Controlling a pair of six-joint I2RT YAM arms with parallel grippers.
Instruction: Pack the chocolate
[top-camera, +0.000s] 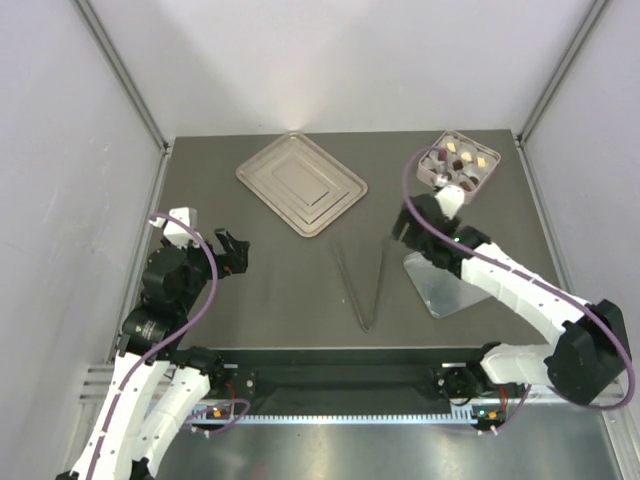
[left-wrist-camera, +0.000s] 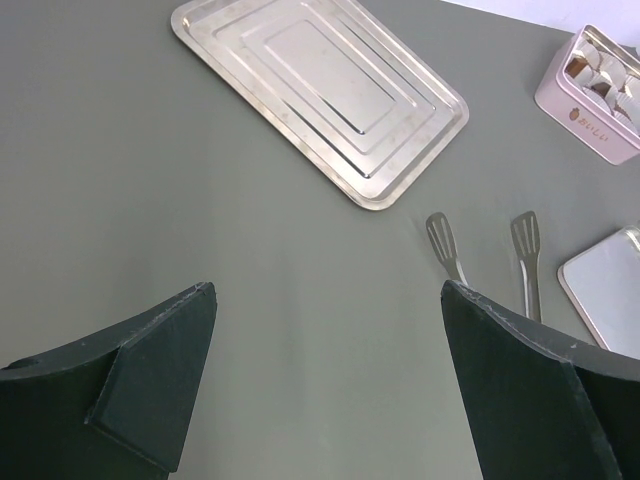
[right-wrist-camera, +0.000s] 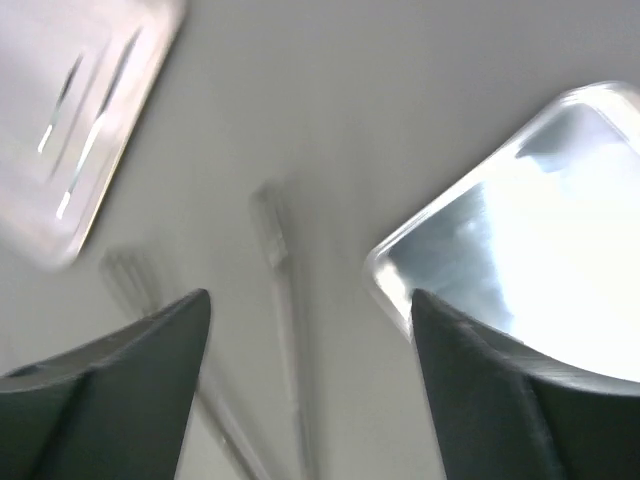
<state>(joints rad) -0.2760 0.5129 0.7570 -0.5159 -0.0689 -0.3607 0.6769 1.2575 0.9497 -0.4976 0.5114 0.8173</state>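
Small dark brown and pale chocolate (top-camera: 466, 160) pieces sit in the white cups of the pink box (top-camera: 460, 165) at the table's far right. The same pink box (left-wrist-camera: 598, 100) shows in the left wrist view, where I cannot make out its contents. My right gripper (top-camera: 402, 228) hovers just in front of and to the left of the box. In the blurred wrist view the right gripper (right-wrist-camera: 310, 295) is open with nothing between its fingers. Far off at the left, my left gripper (top-camera: 232, 250) hangs over bare table. There the left gripper (left-wrist-camera: 328, 285) is wide open and empty.
A steel tray (top-camera: 301, 184) lies at the back centre. Metal tongs (top-camera: 365, 285) lie mid-table, their tips pointing away from me. A shiny flat lid (top-camera: 440, 285) lies under the right forearm. The enclosure's grey walls stand on both sides.
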